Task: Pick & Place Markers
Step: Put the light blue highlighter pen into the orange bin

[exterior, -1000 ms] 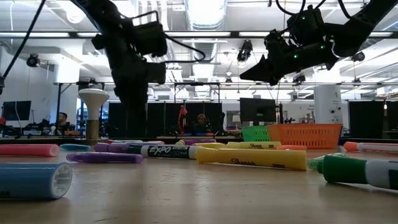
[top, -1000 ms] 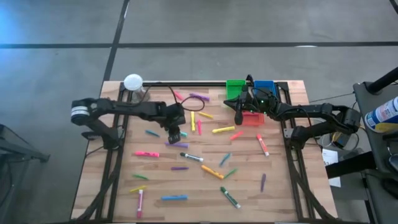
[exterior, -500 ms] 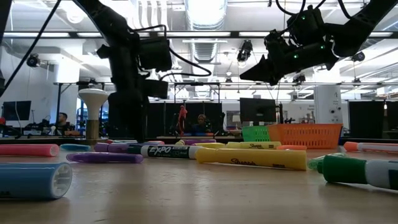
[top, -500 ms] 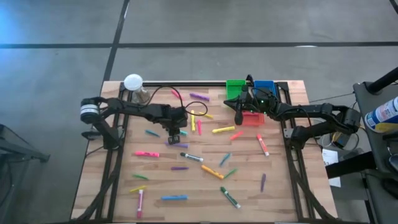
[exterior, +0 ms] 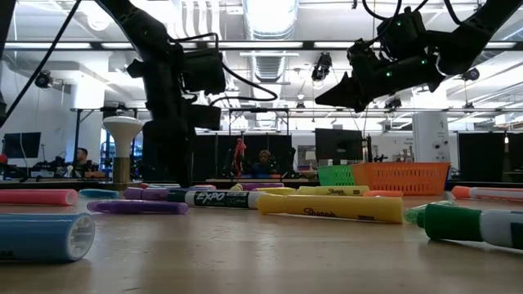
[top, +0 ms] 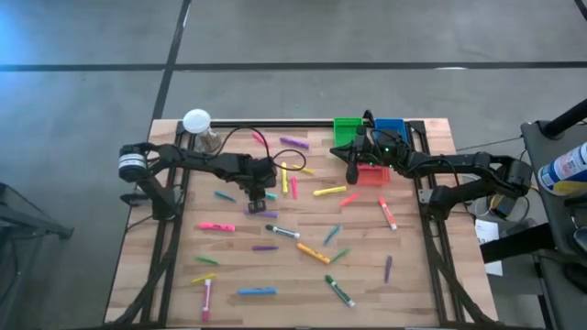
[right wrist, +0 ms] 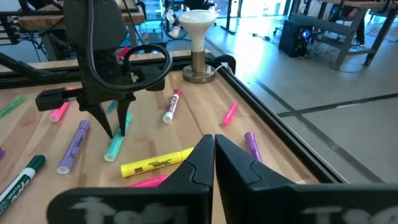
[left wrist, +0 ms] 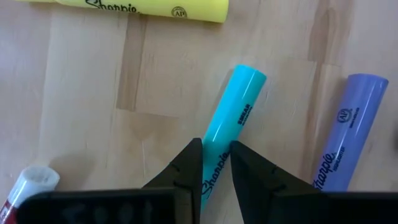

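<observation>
Many capped markers lie scattered flat on the wooden table (top: 413,275). My left gripper (top: 260,195) points down over a light-blue marker (left wrist: 241,99), open, one finger on each side of its barrel. From the right wrist view the same marker (right wrist: 116,144) lies on the wood under the left gripper (right wrist: 118,129). A purple marker (left wrist: 345,137) lies next to it. My right gripper (top: 351,174) hangs shut and holding nothing above the table, beside the red bin (top: 373,174). My left gripper's fingers (left wrist: 189,165) come from above and lie across the light-blue marker's barrel (left wrist: 217,146), near its middle, close against both sides. I cannot tell whether they touch it. The marker lies flat on the table.
Green (top: 347,129) and blue (top: 389,129) bins stand at the far edge. A white-topped post (top: 196,121) stands at the far left corner. A yellow marker (right wrist: 155,165) and a white-barrelled one (right wrist: 171,106) lie near the left gripper. Black rails edge the table.
My left gripper has come down toward the table onto the light-blue marker, tipping and rolling a little; most of the drop came early. The markers have not moved.
</observation>
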